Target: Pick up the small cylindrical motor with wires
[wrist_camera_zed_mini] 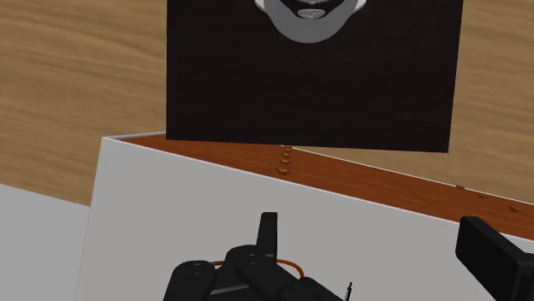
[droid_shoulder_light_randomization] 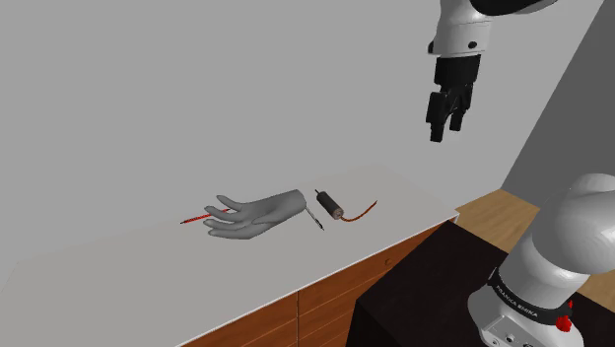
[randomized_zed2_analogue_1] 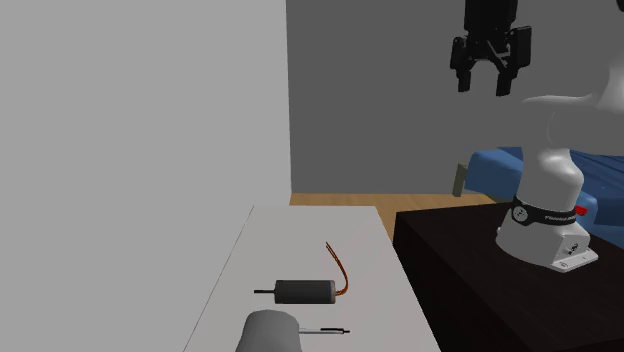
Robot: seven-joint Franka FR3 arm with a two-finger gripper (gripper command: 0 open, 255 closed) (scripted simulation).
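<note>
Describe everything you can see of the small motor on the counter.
The motor is a small dark grey cylinder lying on its side on the white countertop, a thin shaft sticking out of one end. From the other end thin orange-red wires curl away over the surface. It lies beside a grey hand model, with a slim pen-like tool between them, and looks apart from both. Nothing holds it: the gripper hangs open high above.
</note>
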